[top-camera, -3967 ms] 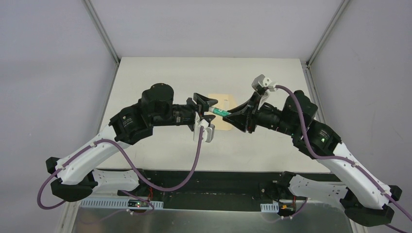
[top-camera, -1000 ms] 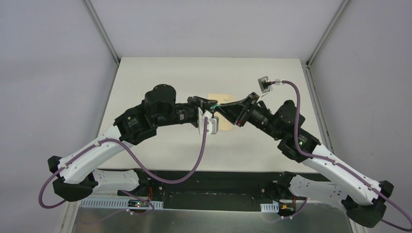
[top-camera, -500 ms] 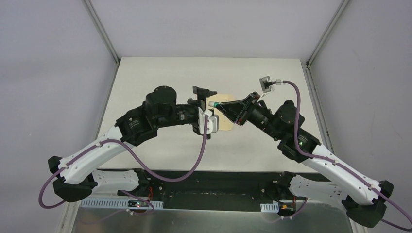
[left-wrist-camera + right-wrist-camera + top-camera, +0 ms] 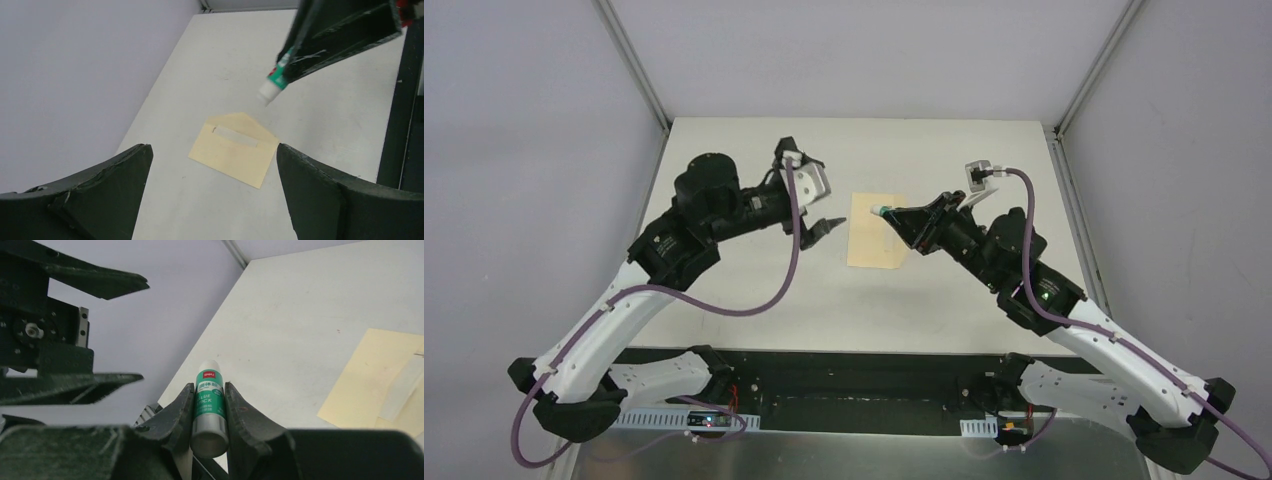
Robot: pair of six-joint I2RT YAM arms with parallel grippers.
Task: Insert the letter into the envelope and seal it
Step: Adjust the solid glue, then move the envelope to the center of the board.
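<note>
Right wrist view: right gripper [image 4: 209, 390] clamped on a green-and-white glue stick [image 4: 210, 410], white end forward. Below that end lies the flat yellow-tan manila envelope [image 4: 235, 155], pointed flap open, with the pale cream letter [image 4: 236, 136] showing as a strip at its mouth. Left gripper [image 4: 210, 150] spread wide, empty. Glue should be stroked lightly along the flap's edges, without dragging the envelope.

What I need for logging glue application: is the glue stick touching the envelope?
Apart. In the left wrist view, bare table shows between the white tip of the glue stick and the envelope.
</note>
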